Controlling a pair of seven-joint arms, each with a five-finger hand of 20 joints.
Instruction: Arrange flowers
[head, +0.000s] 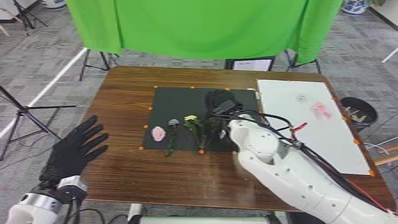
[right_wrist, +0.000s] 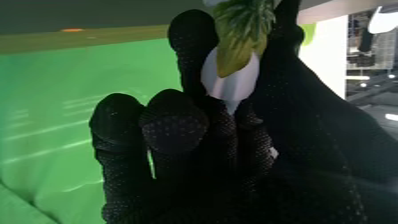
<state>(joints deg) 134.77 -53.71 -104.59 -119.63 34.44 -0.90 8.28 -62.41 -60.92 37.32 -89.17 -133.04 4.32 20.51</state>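
One bin (head: 348, 102) with pale contents, left hand (head: 68, 156) wide-fingered, right hand (head: 219, 99) narrow-fingered around perhaps a leafy stem (right_wrist: 240, 37)

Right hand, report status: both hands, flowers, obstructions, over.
Right hand holding green-and-white plant piece. Left hand open at table's left edge. Yellow flower, pink bloom on dark mat. Right arm hides part of mat.

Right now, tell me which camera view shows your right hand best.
The right wrist view: it shows the right hand close up, with its separate fingers and the white and green piece held among them. The head view shows that hand smaller, black over the black mat, so its outline is harder to read.
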